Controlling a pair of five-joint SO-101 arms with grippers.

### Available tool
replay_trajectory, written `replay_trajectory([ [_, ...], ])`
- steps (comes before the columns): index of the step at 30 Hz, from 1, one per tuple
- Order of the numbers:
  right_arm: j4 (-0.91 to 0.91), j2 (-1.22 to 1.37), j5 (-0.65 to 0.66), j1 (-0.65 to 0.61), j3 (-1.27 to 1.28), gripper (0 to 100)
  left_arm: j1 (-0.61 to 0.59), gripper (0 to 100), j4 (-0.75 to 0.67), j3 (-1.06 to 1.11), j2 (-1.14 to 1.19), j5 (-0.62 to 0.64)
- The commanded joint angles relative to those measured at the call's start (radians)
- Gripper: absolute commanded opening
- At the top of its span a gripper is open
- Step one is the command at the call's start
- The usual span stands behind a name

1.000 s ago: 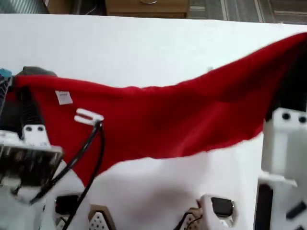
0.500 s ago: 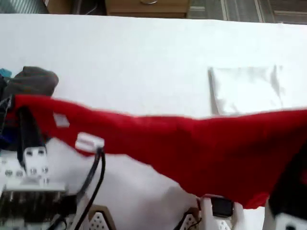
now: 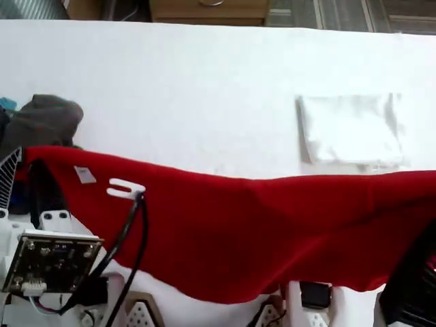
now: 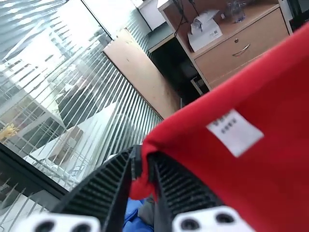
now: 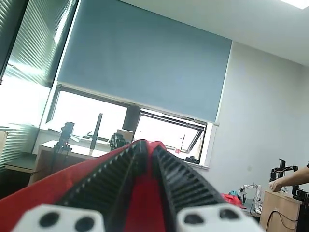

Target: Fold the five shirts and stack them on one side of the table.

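Red cloth hangs in the air over the near part of the table [image 3: 204, 75]. It is the red shirt [image 3: 272, 231], pulled out long from one side to the other. The left gripper [image 4: 143, 169] pinches one end of it, close to the little white tag [image 4: 235, 131]. The right gripper [image 5: 147, 162] is pressed tight on the other end, with red cloth squeezed between its black jaws. I think the two arms hold it up and wide so that it hangs flat and smooth, which makes it easy to lay down and fold. A white cloth [image 3: 351, 129] lies folded flat on the far right of the table, likely a shirt that is done. A grey heap [image 3: 44, 119] sits at the left edge, maybe shirts waiting for their turn.
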Motion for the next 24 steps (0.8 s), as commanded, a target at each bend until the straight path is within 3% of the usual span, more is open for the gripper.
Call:
replay_trajectory([
  [1,-0.005,0.018,-0.003,0.004,0.061,1.9,-0.009,3,-0.066,0.048,0.005,0.008],
  [13,-0.395,0.271,0.006,-0.048,0.563,2.0,0.035,3,-0.609,0.565,0.064,0.009],
  [19,-0.541,0.455,0.006,-0.079,0.606,2.0,0.072,3,-0.79,0.541,0.342,0.009],
  [24,-0.615,0.633,0.006,-0.079,0.606,2.0,0.071,3,-0.839,0.355,0.644,0.009],
])
